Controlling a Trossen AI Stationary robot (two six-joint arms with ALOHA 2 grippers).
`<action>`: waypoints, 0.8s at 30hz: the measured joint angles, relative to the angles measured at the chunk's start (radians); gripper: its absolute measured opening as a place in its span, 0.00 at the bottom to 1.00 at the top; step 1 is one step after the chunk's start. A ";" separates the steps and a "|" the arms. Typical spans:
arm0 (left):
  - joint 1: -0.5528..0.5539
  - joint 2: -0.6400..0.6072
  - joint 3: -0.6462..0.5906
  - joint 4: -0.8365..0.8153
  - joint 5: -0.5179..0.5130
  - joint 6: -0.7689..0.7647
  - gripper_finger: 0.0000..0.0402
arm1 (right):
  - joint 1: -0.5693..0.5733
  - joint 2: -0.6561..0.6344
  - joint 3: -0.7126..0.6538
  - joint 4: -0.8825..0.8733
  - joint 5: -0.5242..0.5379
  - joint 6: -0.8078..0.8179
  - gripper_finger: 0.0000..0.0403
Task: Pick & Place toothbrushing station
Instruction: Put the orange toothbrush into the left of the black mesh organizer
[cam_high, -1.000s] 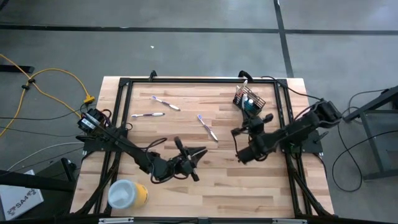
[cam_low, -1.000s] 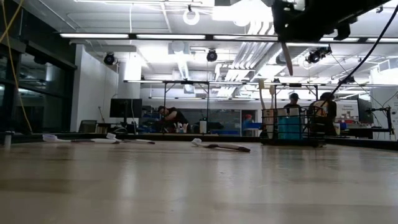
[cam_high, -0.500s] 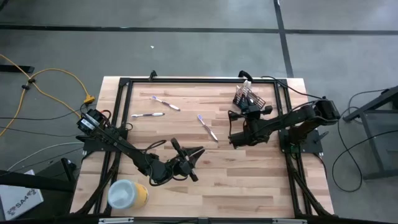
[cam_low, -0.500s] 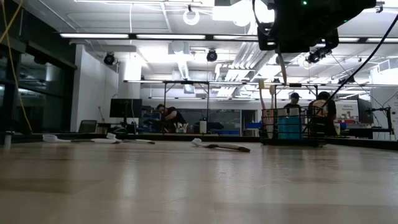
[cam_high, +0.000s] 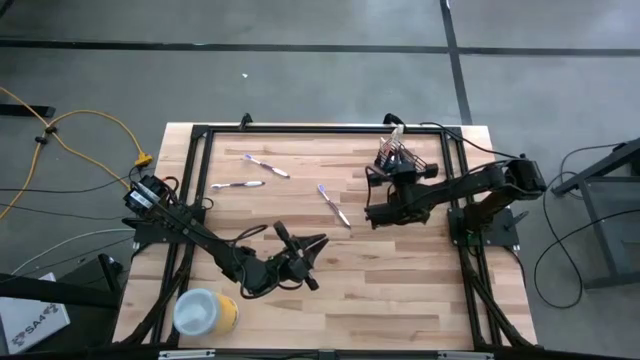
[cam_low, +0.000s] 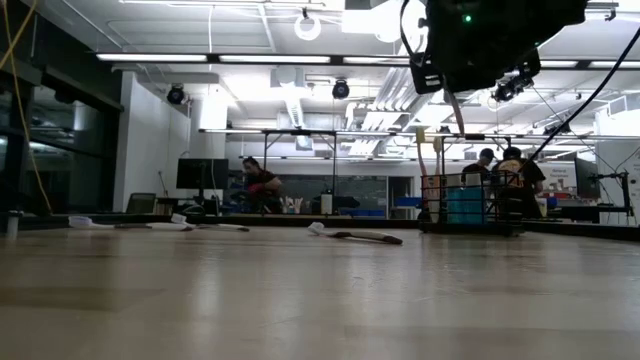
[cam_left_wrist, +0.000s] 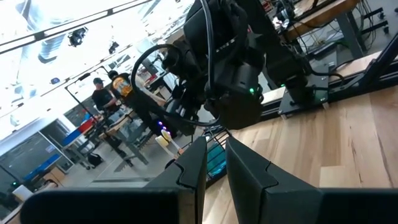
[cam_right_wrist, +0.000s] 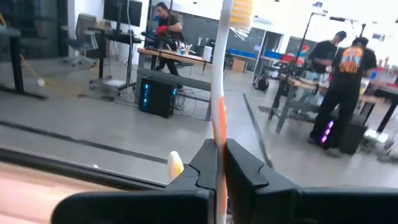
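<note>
While three toothbrushes (cam_high: 334, 205) lie loose mid-table, right gripper (cam_right_wrist: 219, 163) clamps an orange-white toothbrush (cam_right_wrist: 218, 93) beside the mesh holder (cam_high: 401, 158); left gripper (cam_high: 312, 247) nearly closed, empty.

Pale planked wood table (cam_high: 400, 290), smooth with a soft sheen. Black wire-mesh metal holder (cam_high: 402, 158) beside the matt dark right gripper (cam_right_wrist: 219, 171), which pinches a glossy white-and-orange plastic toothbrush (cam_right_wrist: 219, 93).
</note>
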 joint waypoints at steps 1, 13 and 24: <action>-0.001 0.000 0.000 0.000 0.000 0.000 0.13 | 0.000 0.000 0.000 0.005 -0.001 0.026 0.01; -0.005 0.000 0.000 0.000 -0.005 -0.004 0.13 | 0.033 0.075 0.000 0.281 -0.003 -0.007 0.01; -0.040 0.000 0.000 0.000 -0.027 0.007 0.13 | 0.051 0.212 0.004 0.760 0.006 -0.349 0.01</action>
